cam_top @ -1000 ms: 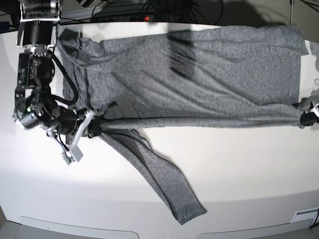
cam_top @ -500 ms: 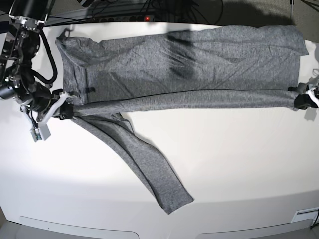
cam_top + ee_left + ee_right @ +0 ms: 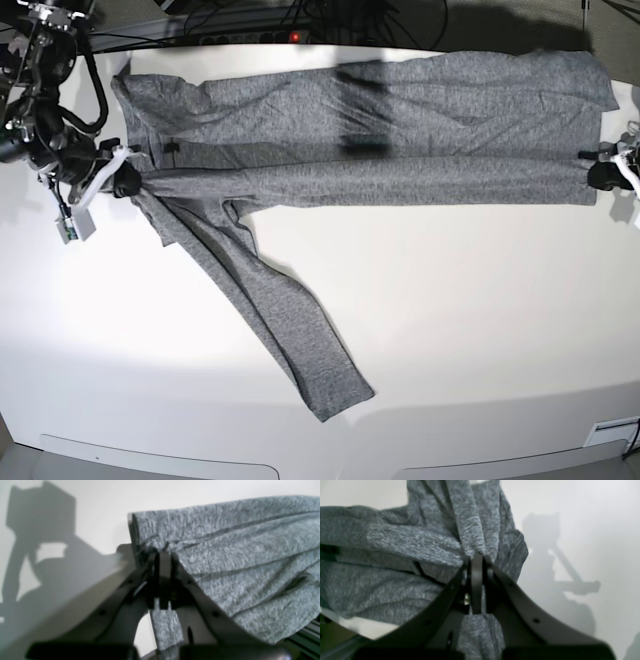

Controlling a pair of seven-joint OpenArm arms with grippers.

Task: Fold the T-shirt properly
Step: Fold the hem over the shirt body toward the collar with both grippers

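1. the large heather-grey soft knit t-shirt (image 3: 380,130) lies stretched lengthwise across the far half of the white worktop (image 3: 460,330), its near edge folded over into a long straight band.
2. one long sleeve (image 3: 265,300) runs loose from the left end in the base view, slanting toward the near edge of the worktop and lying flat.
3. the right gripper (image 3: 122,180), at the left in the base view, has its fingers (image 3: 477,580) clenched on a bunched fold of the t-shirt (image 3: 395,562); in the right wrist view the cloth gathers into pleats right at the tips, and a strip of it shows below them.
4. the left gripper (image 3: 603,176), at the right edge of the base view, has its fingers (image 3: 163,580) clenched on the other end of the folded band; the left wrist view shows the t-shirt (image 3: 237,555) pinched at its corner, with a narrow strip of cloth below the tips.
5. between the two grippers the folded edge is drawn taut and nearly straight.
6. dark cables (image 3: 300,15) lie beyond the far edge of the worktop.
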